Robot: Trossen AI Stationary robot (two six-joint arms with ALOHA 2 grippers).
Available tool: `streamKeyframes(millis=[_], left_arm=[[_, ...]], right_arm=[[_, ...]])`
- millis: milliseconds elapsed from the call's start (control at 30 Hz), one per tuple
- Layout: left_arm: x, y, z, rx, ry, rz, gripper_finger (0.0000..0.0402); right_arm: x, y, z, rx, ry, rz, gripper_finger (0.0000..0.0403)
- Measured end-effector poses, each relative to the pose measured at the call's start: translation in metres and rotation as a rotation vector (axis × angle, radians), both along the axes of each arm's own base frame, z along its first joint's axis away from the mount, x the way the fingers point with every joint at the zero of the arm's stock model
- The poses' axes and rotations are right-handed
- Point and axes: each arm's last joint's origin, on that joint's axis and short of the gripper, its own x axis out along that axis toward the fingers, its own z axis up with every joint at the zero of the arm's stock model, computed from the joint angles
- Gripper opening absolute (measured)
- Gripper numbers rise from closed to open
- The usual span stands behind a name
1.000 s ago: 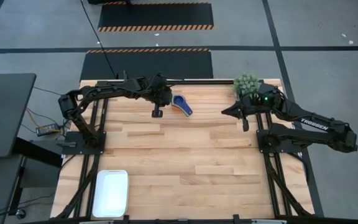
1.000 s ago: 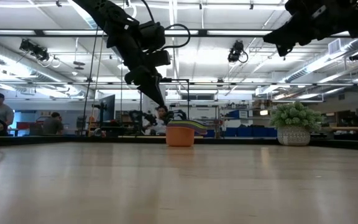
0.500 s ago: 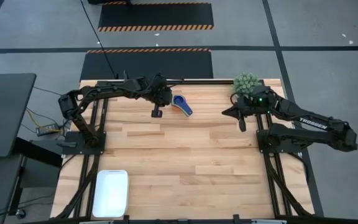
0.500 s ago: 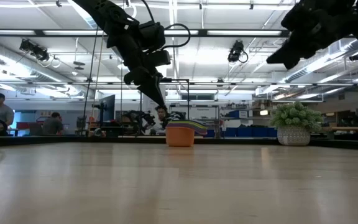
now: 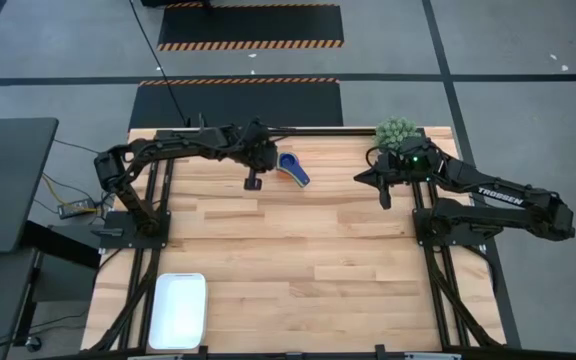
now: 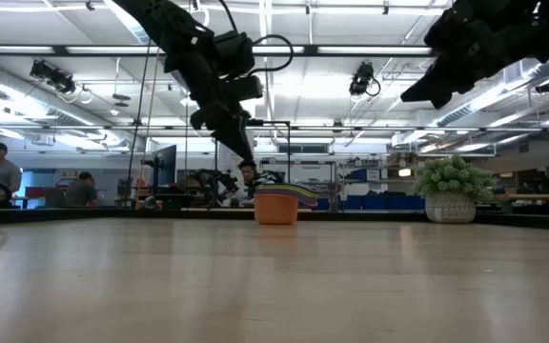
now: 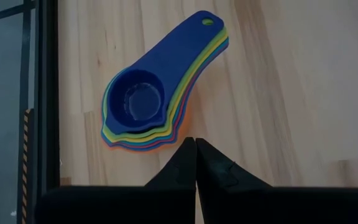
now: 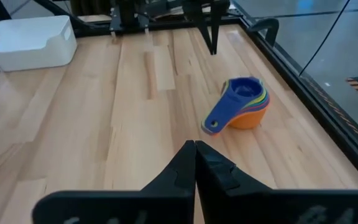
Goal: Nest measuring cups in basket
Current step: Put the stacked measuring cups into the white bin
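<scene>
**Cups stacked, not yet in basket**

The measuring cups are seen nested into one stack — blue on top, with yellow, green and orange edges showing beneath in the left wrist view — lying on the table near its far edge. The basket is located at the near left corner, well apart from the stack, and nothing is seen in it from above. So nesting is judged done; the move into the basket is judged still outstanding in full.

The left gripper is held above the table just beside the stack, fingers pressed together, nothing held. In the left wrist view the closed fingertips point just short of the stack's rim; contact is not indicated.

The right gripper is raised over the far right of the table, near the potted plant, well apart from the cups. Its fingers are seen shut in the right wrist view, nothing held.

Remaining work, as judged — stack to be grasped, carried across to the near left corner and set inside the basket.
</scene>
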Motion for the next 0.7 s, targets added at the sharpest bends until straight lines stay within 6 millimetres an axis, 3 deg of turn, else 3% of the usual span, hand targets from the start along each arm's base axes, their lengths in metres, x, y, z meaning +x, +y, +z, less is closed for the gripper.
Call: streamKeyframes(millis=[467,700], left_arm=[[0.013,-0.014,0.005,0.032,-0.073,-0.047,0.0005],[0.018,-0.015,0.009,0.042,-0.129,0.016,0.0005]], right_arm=[[0.001,0.0,0.001,-0.01,-0.012,-0.001,0.0016],[0.001,0.0,0.001,-0.011,-0.012,-0.001,0.0017]])
